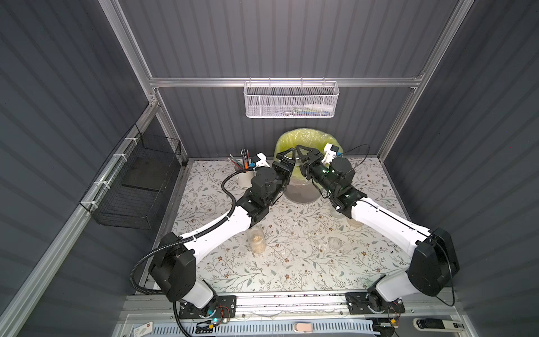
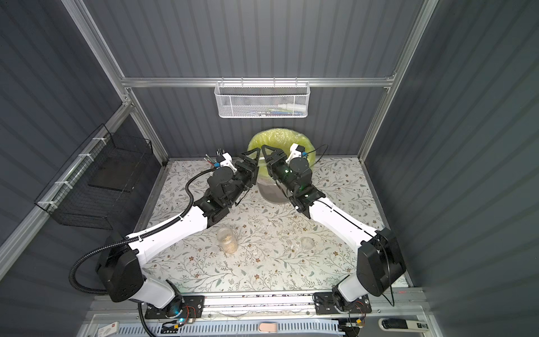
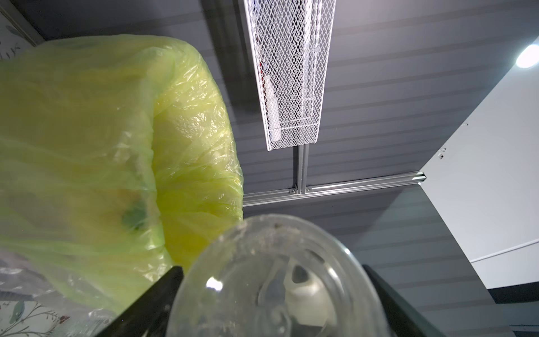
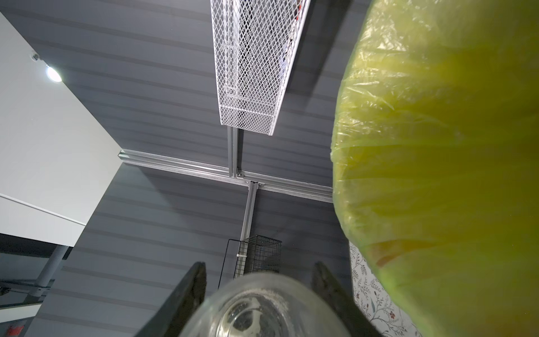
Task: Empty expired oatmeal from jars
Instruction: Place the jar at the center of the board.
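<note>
A clear glass jar [image 3: 274, 277] [image 4: 256, 309] hangs over the rim of the bin, between both grippers. It looks empty apart from pale dust on the glass. My right gripper [image 4: 259, 262] [image 1: 306, 153] is shut on it. My left gripper [image 3: 271, 267] [image 1: 287, 154] is shut on the jar too. Another jar [image 1: 256, 239] [image 2: 227, 239] stands on the table with tan oatmeal [image 1: 257, 246] in it. A small low jar [image 1: 335, 242] [image 2: 307, 242] sits to its right.
The grey bin [image 1: 302, 194] has a yellow-green bag [image 1: 303, 140] [image 2: 274, 137] and stands at the back wall. A white mug of pencils [image 1: 243, 175] is left of it. A white mesh basket [image 1: 291, 100] hangs above. A black wire basket [image 1: 140, 186] hangs on the left wall.
</note>
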`<state>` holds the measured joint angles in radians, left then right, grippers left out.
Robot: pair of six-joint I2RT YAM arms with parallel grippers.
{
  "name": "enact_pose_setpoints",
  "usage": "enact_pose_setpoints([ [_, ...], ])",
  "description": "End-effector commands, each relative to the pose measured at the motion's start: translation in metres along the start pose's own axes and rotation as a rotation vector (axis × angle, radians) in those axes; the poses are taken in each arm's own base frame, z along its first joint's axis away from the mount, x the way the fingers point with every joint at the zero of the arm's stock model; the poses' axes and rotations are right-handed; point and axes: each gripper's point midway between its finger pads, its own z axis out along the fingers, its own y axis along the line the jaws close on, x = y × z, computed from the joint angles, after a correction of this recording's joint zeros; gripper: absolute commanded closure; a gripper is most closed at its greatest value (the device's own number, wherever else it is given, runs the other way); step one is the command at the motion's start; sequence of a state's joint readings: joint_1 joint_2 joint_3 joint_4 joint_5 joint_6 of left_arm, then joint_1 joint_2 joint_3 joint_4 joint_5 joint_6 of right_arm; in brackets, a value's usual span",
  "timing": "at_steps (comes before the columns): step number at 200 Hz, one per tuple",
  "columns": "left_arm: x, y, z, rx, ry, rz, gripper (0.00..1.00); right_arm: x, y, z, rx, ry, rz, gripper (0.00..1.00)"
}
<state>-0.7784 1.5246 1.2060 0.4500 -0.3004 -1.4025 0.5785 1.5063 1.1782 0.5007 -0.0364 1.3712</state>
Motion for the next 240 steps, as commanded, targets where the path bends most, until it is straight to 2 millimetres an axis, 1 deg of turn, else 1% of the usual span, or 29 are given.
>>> enact_pose_setpoints([
  [1, -0.01, -0.01, -0.011, 0.011, -0.04, 0.031, 0.0, -0.002, 0.013, -0.008, -0.02, -0.013, -0.034, 0.59],
  [38, -0.013, -0.004, -0.015, 0.008, -0.061, 0.004, 0.0, -0.005, 0.015, -0.018, 0.0, -0.03, -0.064, 0.6],
  [65, -0.018, 0.0, -0.024, -0.006, -0.078, 0.006, 0.0, -0.007, 0.015, -0.027, 0.01, -0.037, -0.074, 0.6],
  [87, -0.024, 0.009, -0.033, -0.031, -0.103, 0.007, 0.0, -0.006, 0.012, -0.035, 0.025, -0.033, -0.079, 0.6],
  [125, -0.035, 0.01, -0.056, -0.079, -0.123, 0.07, 0.0, -0.009, 0.005, -0.061, 0.061, -0.056, -0.117, 0.59],
  [151, -0.041, 0.028, -0.07, -0.138, -0.136, 0.104, 0.0, -0.013, 0.005, -0.082, 0.064, -0.083, -0.134, 0.59],
  [166, -0.043, 0.034, -0.075, -0.161, -0.13, 0.131, 0.0, -0.013, 0.005, -0.092, 0.088, -0.075, -0.165, 0.59],
  [172, -0.042, 0.036, -0.077, -0.173, -0.124, 0.148, 0.0, -0.012, 0.002, -0.096, 0.106, -0.066, -0.18, 0.59],
  [175, -0.043, 0.037, -0.079, -0.182, -0.122, 0.158, 0.0, -0.011, -0.003, -0.097, 0.125, -0.06, -0.187, 0.59],
  [177, -0.043, 0.039, -0.079, -0.19, -0.121, 0.166, 0.0, -0.011, 0.003, -0.102, 0.114, -0.062, -0.191, 0.59],
  [179, -0.043, 0.04, -0.08, -0.199, -0.12, 0.172, 0.0, -0.011, 0.004, -0.105, 0.115, -0.061, -0.195, 0.59],
  [201, -0.049, 0.057, -0.091, -0.267, -0.132, 0.219, 0.0, -0.012, -0.016, -0.13, 0.178, -0.065, -0.227, 0.58],
  [211, -0.051, 0.068, -0.096, -0.296, -0.136, 0.221, 0.0, -0.012, -0.026, -0.142, 0.203, -0.069, -0.238, 0.58],
  [224, -0.052, 0.077, -0.098, -0.32, -0.121, 0.244, 0.0, -0.012, -0.035, -0.158, 0.225, -0.077, -0.254, 0.58],
  [240, -0.048, 0.085, -0.098, -0.355, -0.088, 0.291, 0.0, -0.012, -0.05, -0.174, 0.276, -0.079, -0.279, 0.57],
])
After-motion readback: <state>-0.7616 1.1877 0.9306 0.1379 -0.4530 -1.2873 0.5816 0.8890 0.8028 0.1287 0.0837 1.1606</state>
